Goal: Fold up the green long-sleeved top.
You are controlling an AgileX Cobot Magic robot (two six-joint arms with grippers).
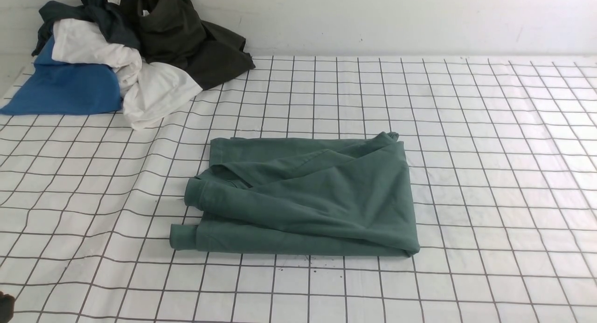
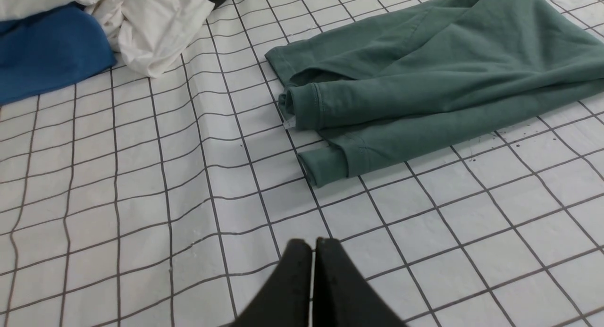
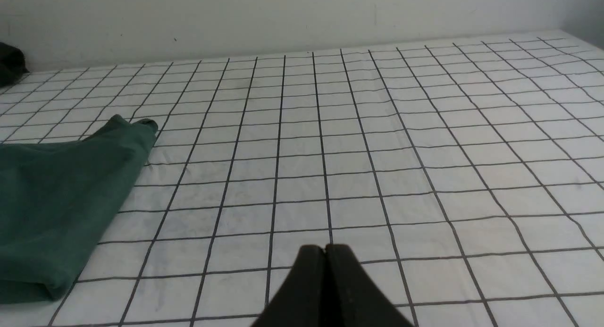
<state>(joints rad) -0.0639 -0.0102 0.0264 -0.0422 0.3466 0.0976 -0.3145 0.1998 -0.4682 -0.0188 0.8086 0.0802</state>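
The green top (image 1: 317,197) lies on the desk (image 1: 489,267), folded into a wide, low bundle, with its upper layer running slantwise across it. It is the landmark for the rest. On its left side, two short rolled ends of cloth stick out, one nearer the robot than the other, with the nearer one reaching a little farther left. Along the top's far side, a flat strip of the same cloth shows from under the slanting layer, and a small crumpled tip pokes up at the far right corner. Its right side falls in a fairly straight edge, and its near edge is nearly straight too.

Beyond the top and to its left sits a heap of other clothes: a blue garment (image 1: 70,90), a white garment (image 1: 156,90) beside it, a dark teal garment (image 1: 100,13) over these, and a black garment (image 1: 172,34) on the side closer to the top. The heap and the top are apart. Behind them rises a white wall (image 1: 396,20).

The left gripper (image 2: 314,244) is pressed together, pinching nothing, apart from the top. The right gripper (image 3: 329,249) is also pressed together and empty, over bare grid-lined cloth to the right of the top.
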